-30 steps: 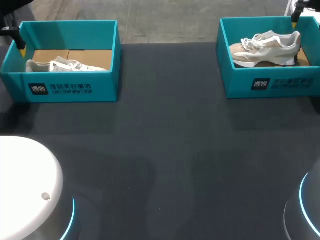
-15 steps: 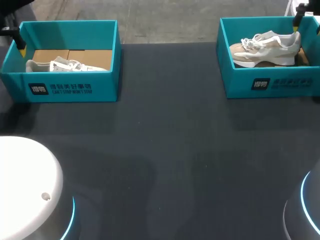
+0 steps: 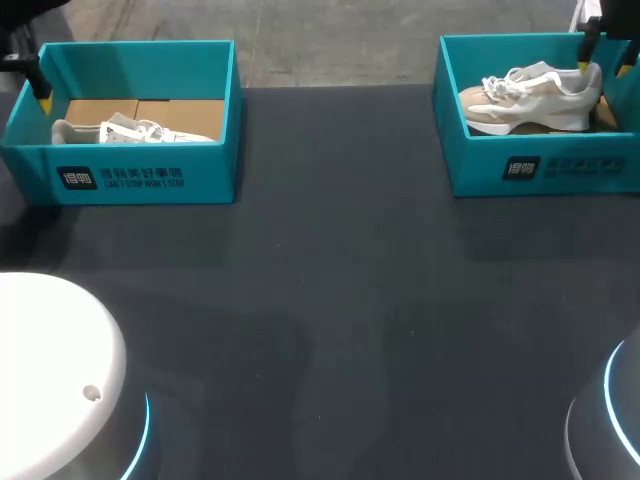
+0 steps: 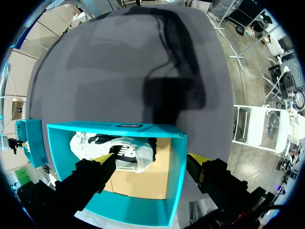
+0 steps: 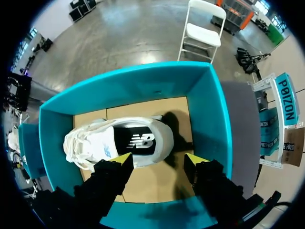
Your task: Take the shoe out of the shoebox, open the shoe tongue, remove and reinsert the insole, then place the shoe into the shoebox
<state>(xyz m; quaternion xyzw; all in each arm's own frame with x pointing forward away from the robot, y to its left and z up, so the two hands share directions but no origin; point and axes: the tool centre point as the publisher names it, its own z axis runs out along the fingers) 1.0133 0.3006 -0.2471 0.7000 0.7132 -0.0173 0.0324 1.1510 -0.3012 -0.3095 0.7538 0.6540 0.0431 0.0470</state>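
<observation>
A white shoe lies in the left teal shoebox. In the left wrist view my left gripper hangs open above that shoebox. One finger is over the white shoe, and the other is outside the box wall. A beige and white shoe stands upright in the right shoebox. My right gripper is at this shoe's heel end. In the right wrist view the right gripper stands open over the shoe. One tip is at the sole edge, the other clear of the heel.
The two shoeboxes stand at the far left and far right corners of the dark table. Both have cardboard floors. My arms' white bases sit at the near corners.
My right gripper has come down closer to the shoe's heel, and its fingers have drawn nearer together. The left arm and both shoes have not moved.
</observation>
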